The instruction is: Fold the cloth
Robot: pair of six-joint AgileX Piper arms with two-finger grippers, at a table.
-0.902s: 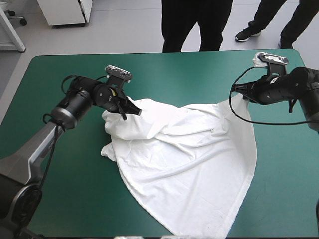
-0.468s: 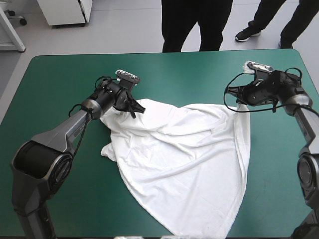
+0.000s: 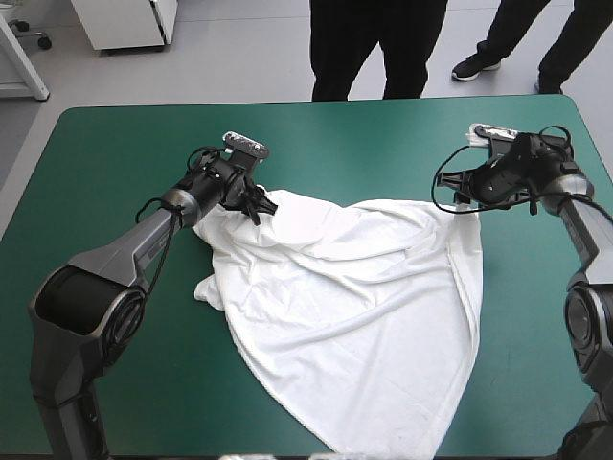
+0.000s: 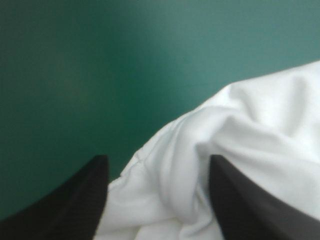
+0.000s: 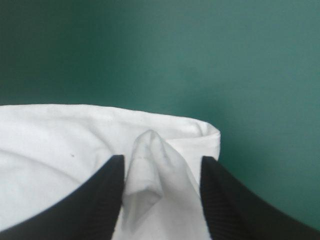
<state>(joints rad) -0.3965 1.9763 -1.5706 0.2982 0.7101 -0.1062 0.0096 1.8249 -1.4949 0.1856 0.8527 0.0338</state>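
Observation:
The white T-shirt (image 3: pixel 354 316) lies spread on the teal-green cover (image 3: pixel 115 287), wide at the far side and narrowing toward the front edge, with loose folds on its left. My left gripper (image 3: pixel 255 202) rests at the shirt's far left corner. Its black fingers (image 4: pixel 82 200) stand apart in the left wrist view, bunched cloth (image 4: pixel 240 150) lying between and ahead of them. My right gripper (image 3: pixel 466 197) sits at the far right corner, open. A small pinched peak of cloth (image 5: pixel 150 165) stands free between its fingers (image 5: pixel 95 200), beside the hem.
The table's far edge (image 3: pixel 306 102) runs a short way beyond both grippers. The shirt's narrow end (image 3: pixel 383 443) reaches almost to the front edge. A small folded flap (image 3: pixel 208 290) sticks out on the shirt's left side.
Both grippers have opened and let go of the shirt's far corners, which now lie on the cover. Earlier both arms came down and stretched forward; since just before they have barely moved.

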